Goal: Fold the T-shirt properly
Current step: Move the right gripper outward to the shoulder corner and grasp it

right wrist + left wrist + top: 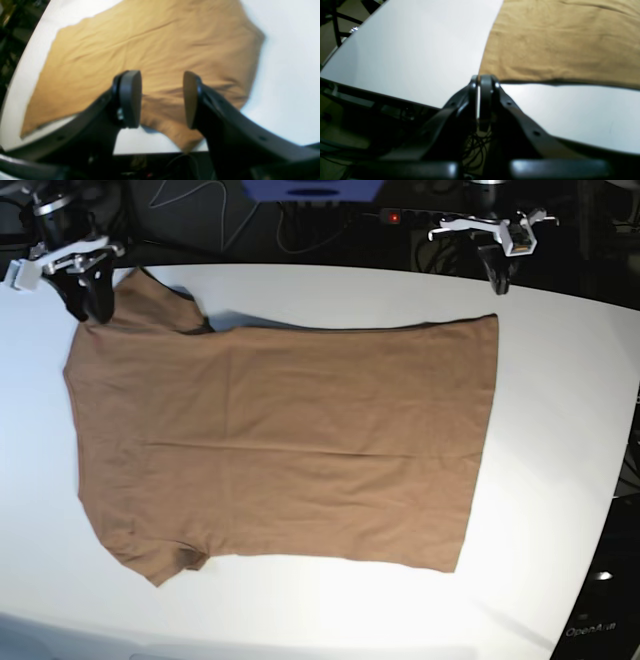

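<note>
The brown T-shirt (290, 440) lies spread flat on the white table (560, 430), with its sleeves at the left and its hem at the right of the base view. My right gripper (85, 292) is open and hovers over the far sleeve (175, 130) near the table's back edge; in the right wrist view the gripper (161, 100) has the shirt (150, 45) between and beyond its fingers. My left gripper (497, 278) is shut with only a thin slit between the fingers. In the left wrist view this gripper (478, 80) sits just at the far hem corner of the shirt (557, 45), with no cloth seen between the fingers.
The table's back edge runs close under both grippers (382, 93). A power strip with a red light (390, 217) and cables lie behind the table. Bare white tabletop (420, 50) stretches to the right of the hem and along the front.
</note>
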Controlling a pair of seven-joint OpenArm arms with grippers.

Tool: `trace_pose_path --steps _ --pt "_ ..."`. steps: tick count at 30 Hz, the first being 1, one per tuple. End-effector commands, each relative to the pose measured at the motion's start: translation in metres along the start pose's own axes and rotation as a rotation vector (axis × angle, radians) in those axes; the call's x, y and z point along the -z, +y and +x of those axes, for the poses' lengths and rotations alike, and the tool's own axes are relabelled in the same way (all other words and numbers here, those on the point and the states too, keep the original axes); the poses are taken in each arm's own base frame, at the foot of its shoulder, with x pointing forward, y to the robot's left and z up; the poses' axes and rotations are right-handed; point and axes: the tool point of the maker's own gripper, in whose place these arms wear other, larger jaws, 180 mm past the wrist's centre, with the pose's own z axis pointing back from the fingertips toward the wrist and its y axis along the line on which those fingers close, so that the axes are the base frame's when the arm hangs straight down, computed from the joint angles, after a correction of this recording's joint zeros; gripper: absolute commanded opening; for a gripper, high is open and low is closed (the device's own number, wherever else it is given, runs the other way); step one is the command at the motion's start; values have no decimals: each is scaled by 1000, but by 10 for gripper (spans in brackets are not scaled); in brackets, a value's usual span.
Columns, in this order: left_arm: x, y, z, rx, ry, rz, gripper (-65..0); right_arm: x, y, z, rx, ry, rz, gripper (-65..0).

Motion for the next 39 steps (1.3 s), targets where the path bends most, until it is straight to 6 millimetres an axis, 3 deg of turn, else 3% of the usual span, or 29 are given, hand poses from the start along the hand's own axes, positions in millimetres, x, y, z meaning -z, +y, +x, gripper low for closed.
trace_pose_path --steps 1,8,13,23,26,39 --pt "-4 3 3 10 -16 4 -639 -2 0 14 8 -26 30 -382" --pt "-2 9 1 32 -14 -8 -639 -7 -21 24 90 48 21 -384" --pt "-2 9 1 33 -14 -6 -639 -10 -36 12 145 118 -9 -384" --pt "-2 9 2 34 -16 -7 -639 -11 -67 -38 237 322 -36 -383" --pt "-2 9 2 34 -16 -7 -639 -12 -77 -43 254 348 -50 -383" --pt "1 9 4 32 -23 -7 -639 2 -70 -42 220 391 0 -382"
